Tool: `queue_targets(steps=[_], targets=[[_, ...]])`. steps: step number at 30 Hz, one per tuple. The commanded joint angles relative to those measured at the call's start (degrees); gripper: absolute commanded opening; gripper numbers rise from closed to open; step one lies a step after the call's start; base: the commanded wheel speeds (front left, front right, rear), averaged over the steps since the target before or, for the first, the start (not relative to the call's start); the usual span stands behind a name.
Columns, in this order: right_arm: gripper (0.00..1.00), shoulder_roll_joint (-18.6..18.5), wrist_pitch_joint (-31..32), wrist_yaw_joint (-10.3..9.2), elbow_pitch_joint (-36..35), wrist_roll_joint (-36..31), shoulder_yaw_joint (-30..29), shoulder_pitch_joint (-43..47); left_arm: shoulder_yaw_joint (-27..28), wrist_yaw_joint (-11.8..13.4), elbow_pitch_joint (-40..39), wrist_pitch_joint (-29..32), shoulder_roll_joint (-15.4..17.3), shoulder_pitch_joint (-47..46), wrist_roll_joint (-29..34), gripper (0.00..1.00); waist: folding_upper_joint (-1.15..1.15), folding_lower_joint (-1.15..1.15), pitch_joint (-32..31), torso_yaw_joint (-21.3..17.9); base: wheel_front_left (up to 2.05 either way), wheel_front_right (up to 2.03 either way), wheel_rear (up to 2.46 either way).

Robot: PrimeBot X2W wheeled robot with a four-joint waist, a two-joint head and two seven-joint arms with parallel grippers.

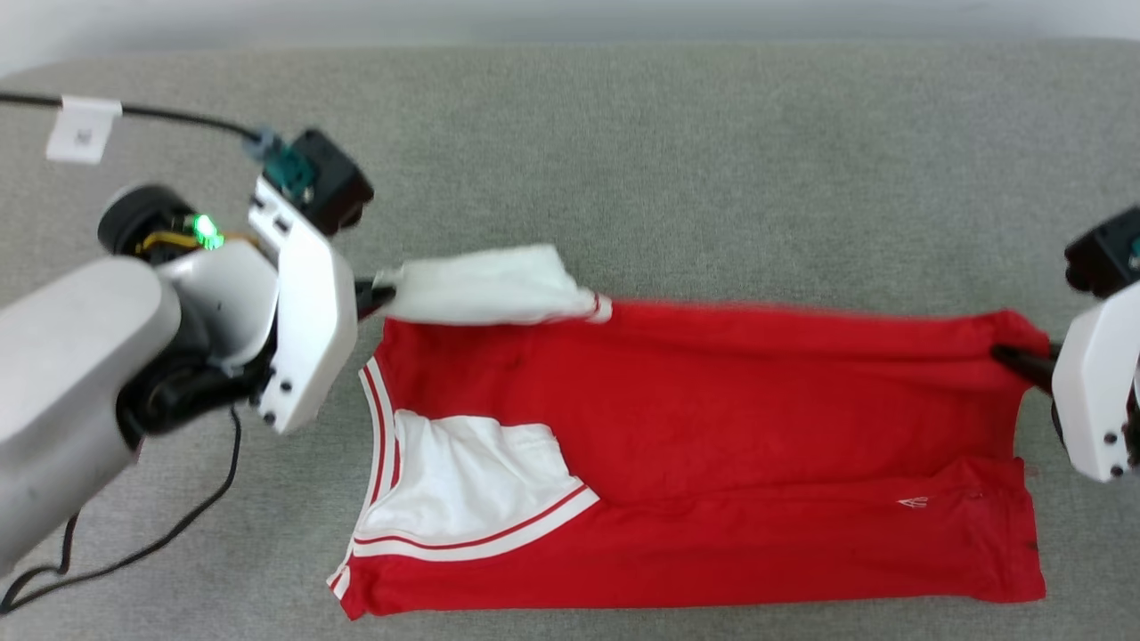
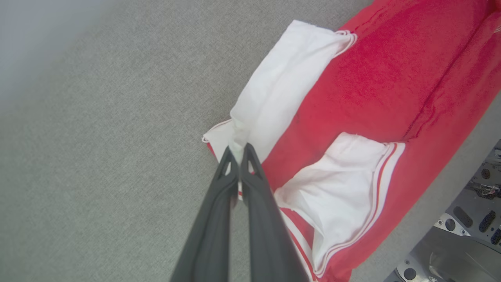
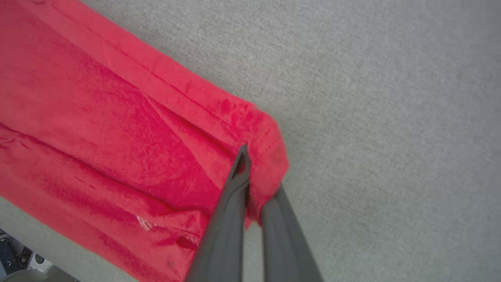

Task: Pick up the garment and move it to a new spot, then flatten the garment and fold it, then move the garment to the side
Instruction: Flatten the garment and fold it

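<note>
Garment [image 1: 712, 401], a red soft-fabric jersey T-shirt with white short sleeves and red-white striped trim, lay lengthwise left to right on the grey textile-covered bench [image 1: 677, 142], toward its near edge. Body doubled over lengthwise, with a crease along the near half.

Left pincer [image 1: 378, 298]: its fingers [image 2: 219, 203] were pressed together on the edge of the far white sleeve [image 1: 485, 285], at the garment's far-left corner. Near white sleeve [image 1: 463, 481] lay flat on the red body, striped cuff toward the middle.

Right pincer [image 1: 1011, 356]: narrow, clamped on a bunched fold of red fabric at the garment's far-right corner. The cloth was puckered around the fingers [image 3: 231, 211].

Thin black cable [image 1: 178, 525] trailed over the bench's left side.
</note>
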Motion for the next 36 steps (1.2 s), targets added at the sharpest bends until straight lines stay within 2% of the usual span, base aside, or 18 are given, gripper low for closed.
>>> queue_targets(steps=[1, 9, 15, 20, 21, 22, 23, 26, 30, 36], targets=[[0.0, -0.72, -0.72, -0.05, -0.56, 0.67, 0.07, 2.12, -0.31, 0.73, -1.12, 0.0, 1.31, 2.36, 0.12, 0.0, 0.0, 0.0, -1.94, 0.21, 0.0, 0.0, 0.0], [0.0, -1.76, -2.35, -0.05, -2.32, 2.24, 0.24, 10.21, -0.89, 3.58, -5.93, -0.74, 4.61, 13.45, -1.71, 0.0, 0.0, 0.0, -4.42, 0.09, 0.0, 0.0, 0.0], [0.0, -1.04, -3.57, -0.05, -1.69, 1.5, 0.56, 14.65, -1.05, 4.15, -6.64, -0.82, 4.35, 21.59, -2.02, 0.0, 0.0, 0.0, -4.52, -0.04, 0.0, 0.0, 0.0], [0.0, 0.23, -3.93, -0.05, 0.34, 0.13, 2.62, 15.85, -1.11, 4.03, -4.48, -1.18, 2.83, 25.78, -1.12, 0.0, 0.0, 0.0, -3.91, -0.33, 0.0, 0.0, 0.0], [0.08, 0.77, -4.29, -0.05, 0.99, -0.12, 2.9, 15.6, -1.1, 4.03, -3.8, -1.54, 2.46, 26.18, -0.78, 0.0, 0.0, 0.0, -3.92, -0.42, 0.0, 0.0, 0.0], [0.36, 1.15, -4.56, -0.05, 1.66, -0.33, 3.08, 15.32, -1.11, 4.26, -3.26, -1.9, 2.08, 26.5, -0.61, 0.0, 0.0, 0.0, -3.96, -0.47, 0.0, 0.0, 0.0], [1.0, 1.44, -5.03, -0.05, 2.19, -0.6, 3.19, 15.0, -0.97, 4.29, -2.84, -2.76, 1.75, 26.8, -0.47, 1.0, 0.0, 0.0, -4.02, -0.48, 0.0, 0.0, 0.0], [1.0, 1.72, -7.04, -0.05, 2.5, -0.8, 2.78, 14.21, -0.21, 4.67, -2.38, -5.31, 1.89, 27.33, 0.04, 1.0, 0.0, 0.0, -4.76, -0.56, 0.0, 0.0, 0.0], [1.0, -0.04, -10.36, -0.05, 0.7, -0.81, 1.04, 13.57, 1.81, 6.08, -3.58, -11.22, 2.82, 26.86, 2.62, 1.0, 0.0, 0.0, -6.07, -0.5, 0.0, 0.0, 0.0], [1.0, -1.72, -17.32, -0.05, -2.43, -0.62, -5.24, 15.17, 6.72, 12.44, -2.76, -26.09, 1.84, 28.08, 7.06, 1.0, 0.0, 0.0, -6.93, -0.02, 0.0, 0.0, 0.0]])
